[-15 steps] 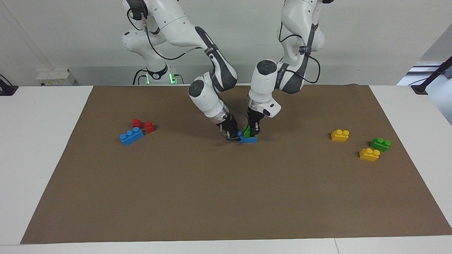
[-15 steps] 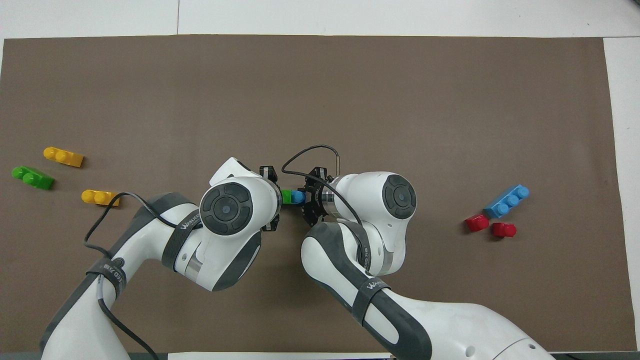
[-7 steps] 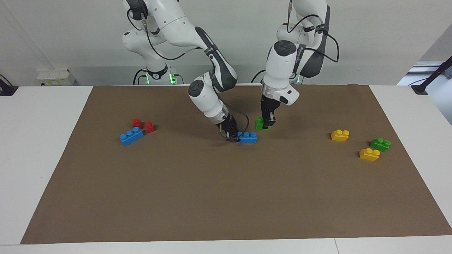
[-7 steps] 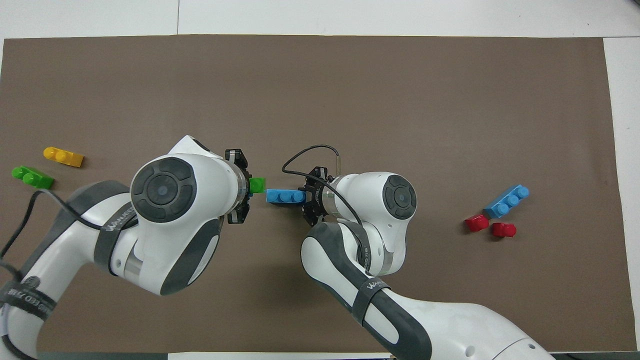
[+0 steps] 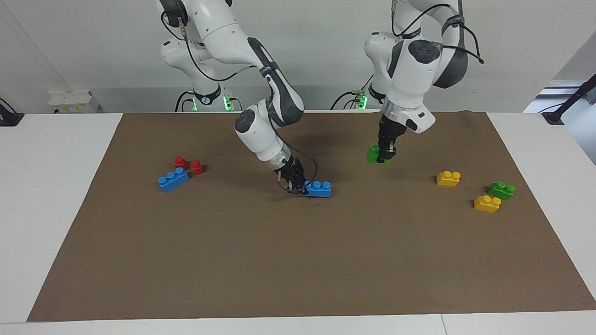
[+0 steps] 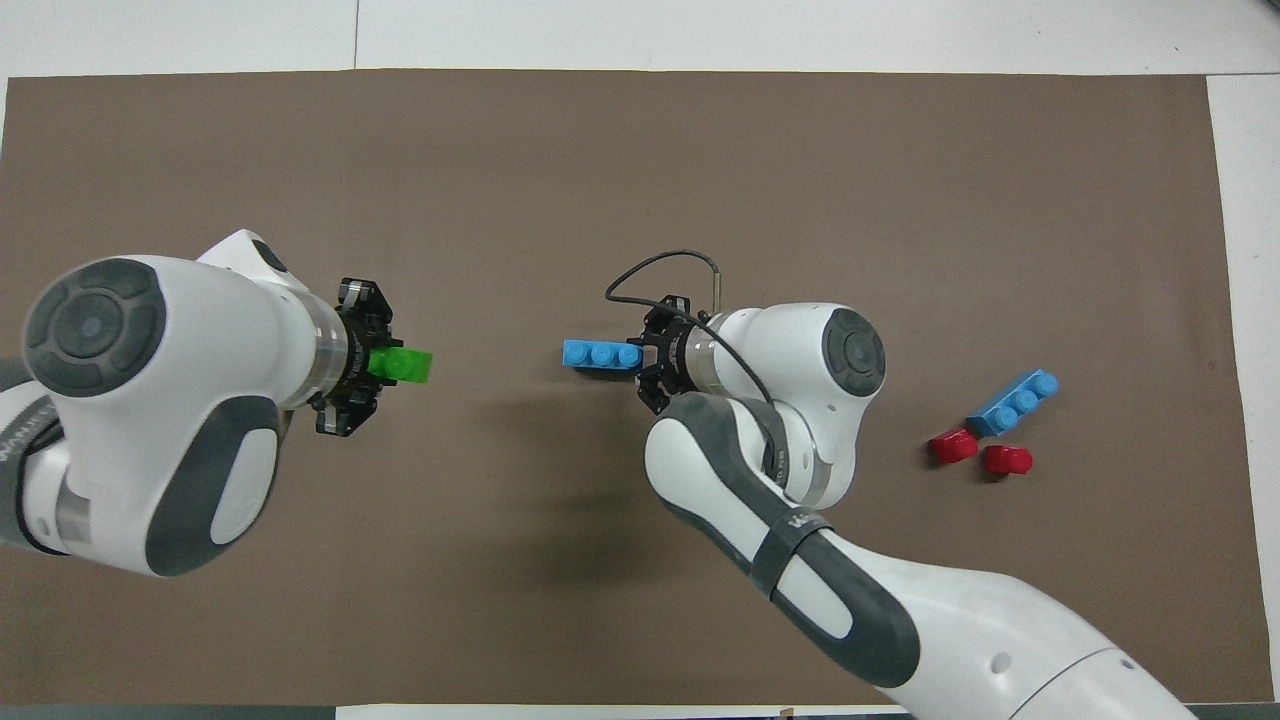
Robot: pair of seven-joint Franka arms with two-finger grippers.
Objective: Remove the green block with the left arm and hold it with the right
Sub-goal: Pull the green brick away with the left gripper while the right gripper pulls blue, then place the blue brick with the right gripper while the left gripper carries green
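Note:
My left gripper [image 5: 385, 156] is shut on the green block [image 5: 374, 154] and holds it in the air over the brown mat [image 5: 298, 260], toward the left arm's end. The gripper [image 6: 375, 363] and the block [image 6: 402, 365] also show in the overhead view. My right gripper [image 5: 298, 186] is shut on one end of a long blue brick [image 5: 318, 189], low at the middle of the mat. That gripper [image 6: 645, 357] and the brick [image 6: 600, 354] show from above too. The green block and the blue brick are well apart.
A second green block [image 5: 501, 190] and two yellow bricks [image 5: 448, 178] [image 5: 487, 204] lie at the left arm's end. Another blue brick [image 5: 173, 179] and two red pieces [image 5: 180, 162] [image 5: 197, 167] lie at the right arm's end.
My left gripper pulled the green block off the blue brick, lifted it and carried it toward the left arm's end. My right gripper kept hold of the blue brick and shifted it slightly.

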